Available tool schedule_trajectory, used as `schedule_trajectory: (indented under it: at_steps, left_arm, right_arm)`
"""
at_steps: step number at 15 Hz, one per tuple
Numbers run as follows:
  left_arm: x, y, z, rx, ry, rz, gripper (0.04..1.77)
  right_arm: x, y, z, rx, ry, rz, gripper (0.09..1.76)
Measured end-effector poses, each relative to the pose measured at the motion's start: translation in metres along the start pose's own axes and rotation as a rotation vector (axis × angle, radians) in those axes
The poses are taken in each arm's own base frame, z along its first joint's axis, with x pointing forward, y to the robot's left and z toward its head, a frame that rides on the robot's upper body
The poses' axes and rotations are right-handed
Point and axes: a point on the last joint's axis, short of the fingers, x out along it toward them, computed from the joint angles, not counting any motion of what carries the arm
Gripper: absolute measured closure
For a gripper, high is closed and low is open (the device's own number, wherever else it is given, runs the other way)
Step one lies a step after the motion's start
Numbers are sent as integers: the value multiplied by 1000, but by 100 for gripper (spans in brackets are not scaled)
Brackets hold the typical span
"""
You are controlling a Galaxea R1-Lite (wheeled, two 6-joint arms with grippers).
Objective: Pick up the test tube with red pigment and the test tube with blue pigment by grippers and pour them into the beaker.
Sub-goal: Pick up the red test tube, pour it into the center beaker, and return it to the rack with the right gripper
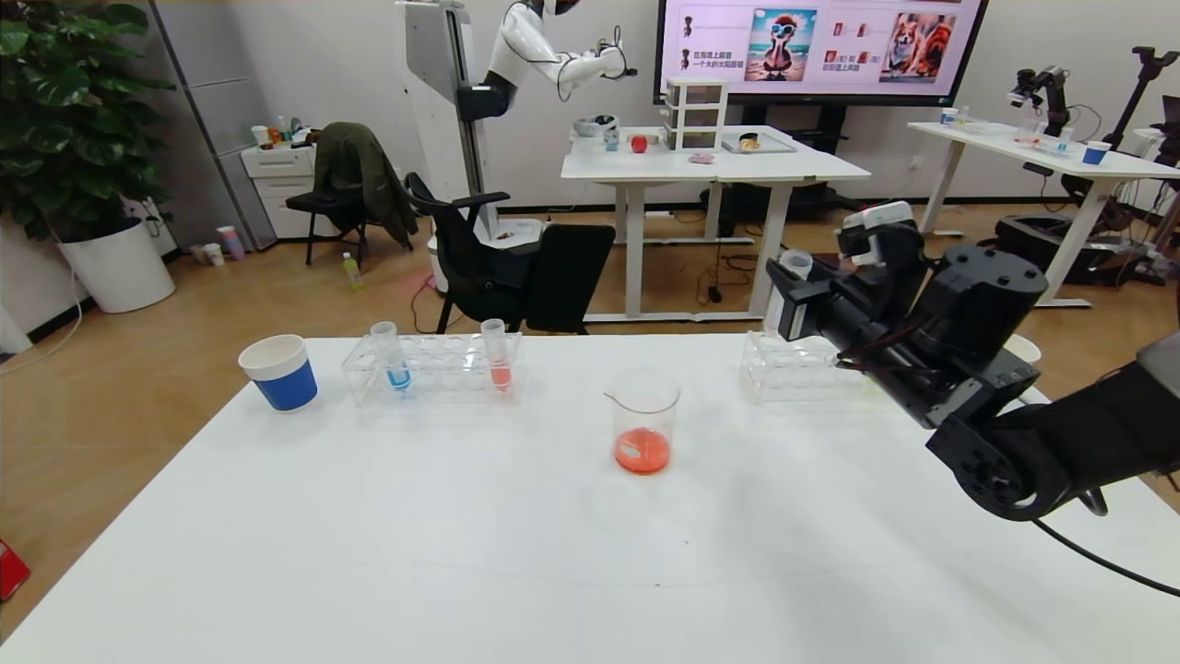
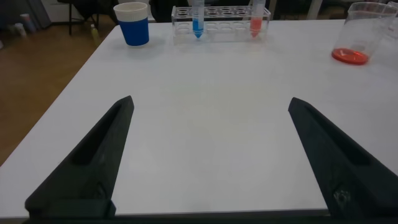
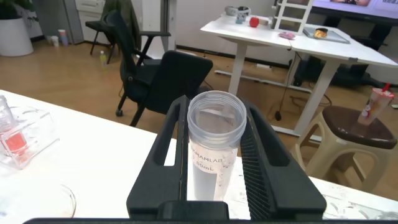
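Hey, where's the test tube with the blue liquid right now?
In the head view, the test tube with blue pigment stands upright in the clear rack at the table's far left, between the blue paper cup and the salmon-liquid tube.

There are three tubes: one with blue (image 1: 395,357), one with red (image 1: 496,354), and one empty tube (image 3: 214,144) at the right. There are two clear racks (image 1: 433,369) (image 1: 793,367), one beaker (image 1: 643,420) and one blue cup (image 1: 278,372).

Wood floor (image 1: 138,406); white walls (image 1: 341,55). Potted plant (image 1: 69,120), black chairs (image 1: 516,267), white desks (image 1: 710,166). Wall screen (image 1: 820,46), content unclear.
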Motion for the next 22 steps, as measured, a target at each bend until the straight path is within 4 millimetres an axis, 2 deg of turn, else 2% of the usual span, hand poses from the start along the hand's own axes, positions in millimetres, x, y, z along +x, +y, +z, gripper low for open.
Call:
schedule_trajectory:
  at_steps: [3,9,13,15,18,22]
  left_arm:
    - [0,0,0,0,0,0,8]
    - [0,0,0,0,0,0,8]
    - [0,0,0,0,0,0,8]
    - [0,0,0,0,0,0,8]
    - [0,0,0,0,0,0,8]
    - [0,0,0,0,0,0,8]
  right_arm:
    - [-4,-29,4,-11,-2,-79,133]
    - [-20,-134,17,-58,-18,-270,133]
    - [-34,-194,24,-73,6,-377,133]
    - [-37,-217,17,-77,20,-430,133]
    - [-37,-244,-4,-77,52,-488,133]
    - [-34,-265,-35,-71,83,-527,133]
